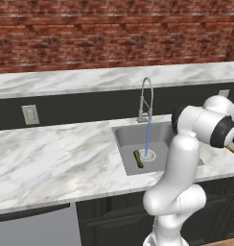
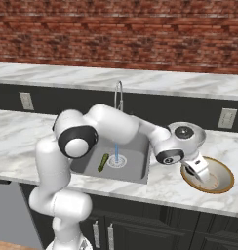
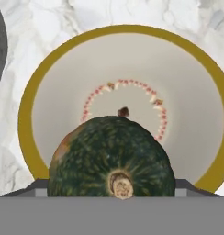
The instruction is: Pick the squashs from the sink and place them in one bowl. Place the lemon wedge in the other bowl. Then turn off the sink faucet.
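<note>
holding the round dark squash [image 3: 111,158] pinched in the tool [image 2: 203,176] just above the tan bowl [image 2: 226,172] on the surface [image 2: 160,188]; next, release it, then fetch the slim squash [image 2: 103,162] from the sink [image 2: 133,163].

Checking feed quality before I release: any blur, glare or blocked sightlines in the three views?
Hand view: soft and pixelated up close, the round dark squash fills the lower middle over the tan bowl, no glare. Left base view: flat even light, the arm blocks the sink's right side. Right base view: sharp enough, slim squash and water stream clear; the tool's tips are hard to make out.
</note>
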